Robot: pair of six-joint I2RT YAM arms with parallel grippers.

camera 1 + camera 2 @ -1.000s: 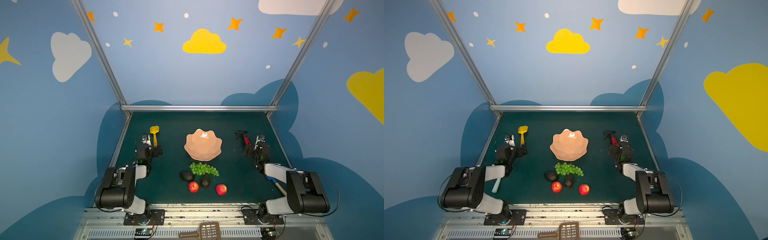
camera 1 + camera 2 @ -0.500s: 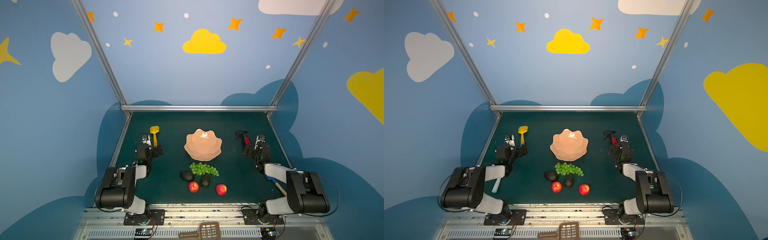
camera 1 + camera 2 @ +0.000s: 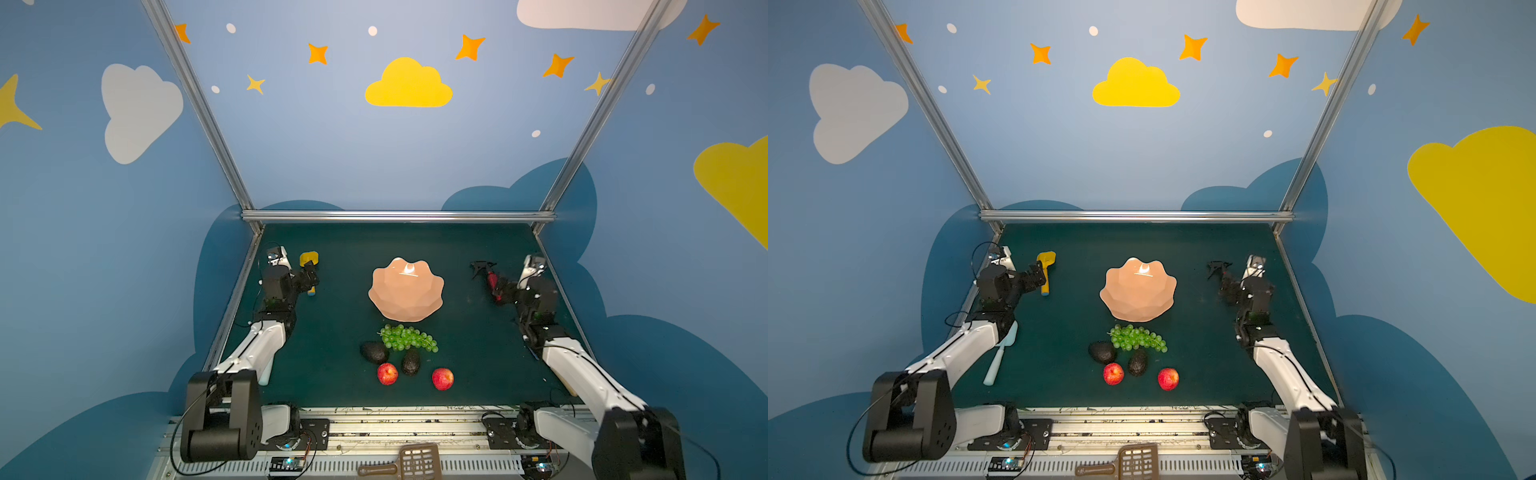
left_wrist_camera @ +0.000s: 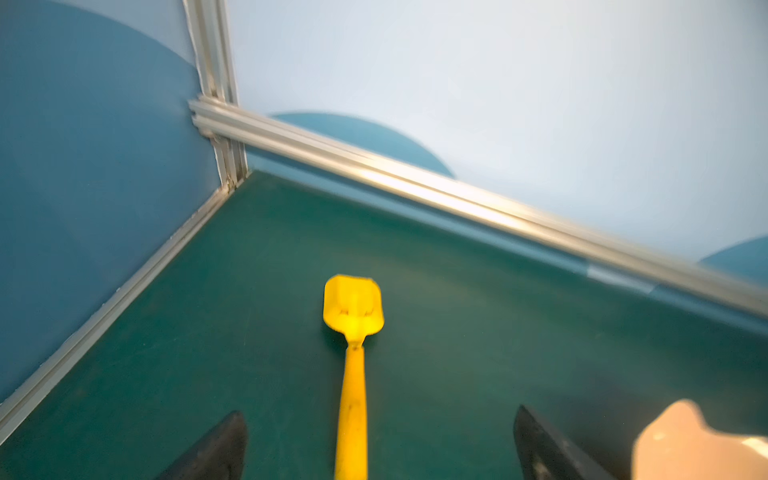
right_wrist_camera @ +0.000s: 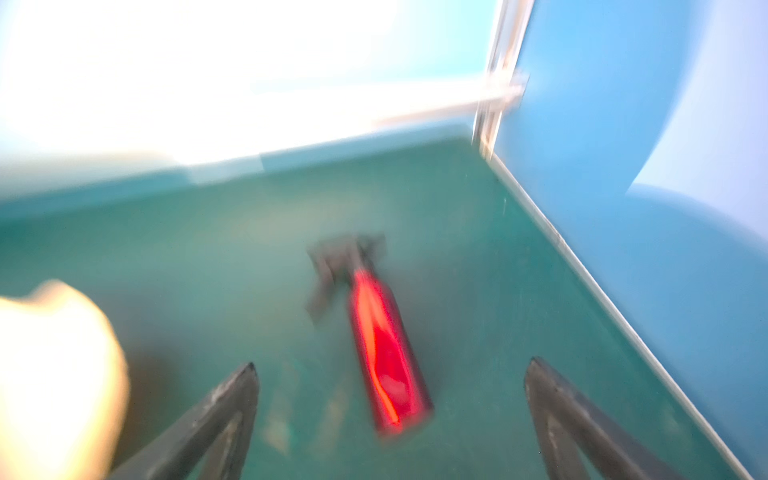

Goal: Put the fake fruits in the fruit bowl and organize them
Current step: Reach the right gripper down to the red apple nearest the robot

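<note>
You're just past the start. The bowl [image 3: 405, 307] stands empty in the middle of the desk [image 3: 332, 365], and every fruit lies on the desk on the bowl's near side.

Neither arm is on a fruit. Your left gripper [image 4: 379, 417] has its jaws wide and holds nothing. The shovel [image 4: 352, 305] handle runs between them, and I can't tell whether they touch it. Your right gripper [image 5: 393, 363] is just as wide and empty, with the bottle [image 5: 384, 353] lying between its jaws in a blurred wrist view. Both grippers are out at the far sides, well apart from the fruit.

I'd judge the step in hand to be the first pick. That calls for bringing a gripper back and inward to the cluster. The grapes [image 3: 407, 338] lie just beside the bowl's near rim, so they look like the shortest carry. The round, glossy fruits could roll, so come down centred.

Count:
- One bowl.
- One bunch of grapes.
- Two avocados [image 3: 374, 352], just nearer you than the grapes.
- Two apples [image 3: 387, 373], nearest you, one on either side of the right-hand avocado [image 3: 411, 361].
- One shovel and one bottle.
- One pale blue tool [image 3: 1000, 357] by the left arm.
- One brown scoop [image 3: 1138, 459] on the front rail.
</note>
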